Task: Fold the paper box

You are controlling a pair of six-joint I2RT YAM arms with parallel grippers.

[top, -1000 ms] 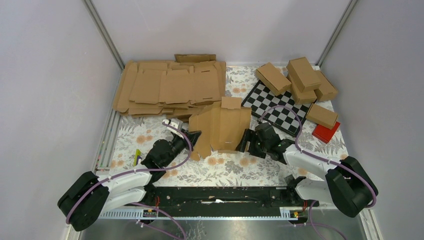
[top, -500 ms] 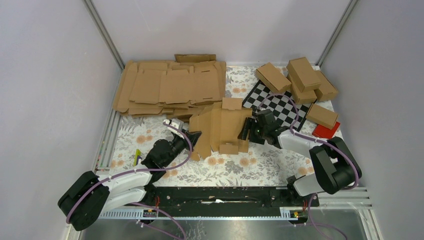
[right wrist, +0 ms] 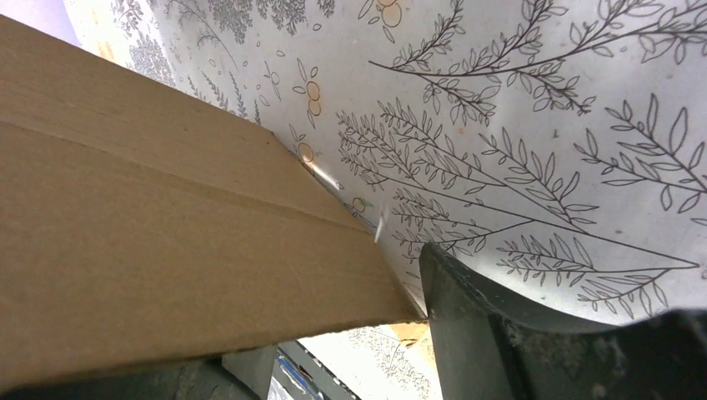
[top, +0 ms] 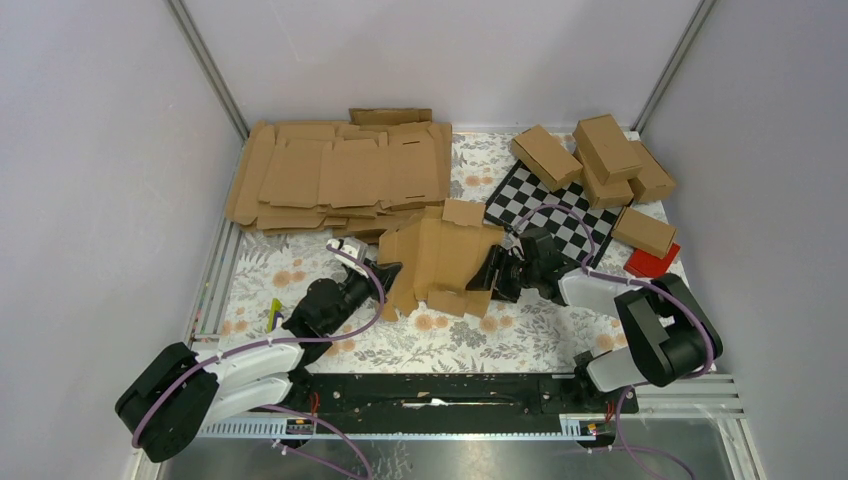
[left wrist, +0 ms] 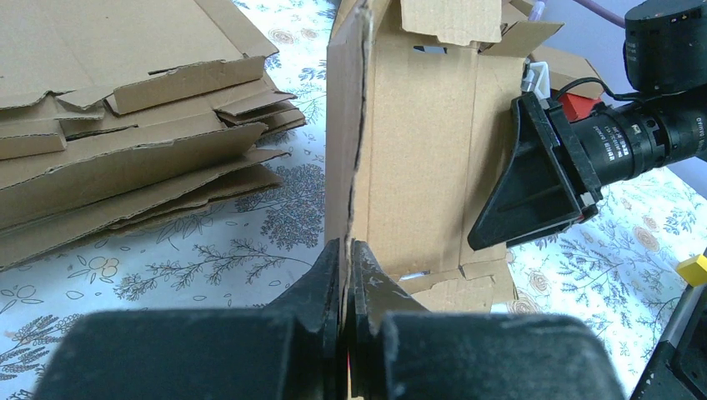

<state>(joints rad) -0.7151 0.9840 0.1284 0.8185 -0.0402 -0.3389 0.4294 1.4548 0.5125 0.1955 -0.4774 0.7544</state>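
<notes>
Paper box [top: 445,255]: a half-raised die-cut sheet standing mid-surface [top: 520,330], just in front of the stack of flat sheets [top: 340,175], held between the 2 arms.

Left fingers [left wrist: 329,267]: fully closed, pinching the sheet's left panel at its lower edge. Right fingers [left wrist: 534,183]: part open with the right panel between them. 1 black finger lies against the panel's outer face. Cannot tell if they have clamped yet.

Risks:
- The right side closes off the crease line, so the panel buckles or creases in the wrong place.
- The left pinch is thin and sits at the edge only. A push from the right could pull the sheet out or swing it round the pinch.
- The loose bottom flaps drag on the surface and could fold under.
- The upright sheet could tip back onto the stack if either hold lets go.

Versus 1 s ago:
- The right arm has swung in and its fingers have narrowed.
- The sheet was flatter and wider. The right panel and near flap are now turned in and more bunched.
- The left arm and its pinch are unchanged.
</notes>
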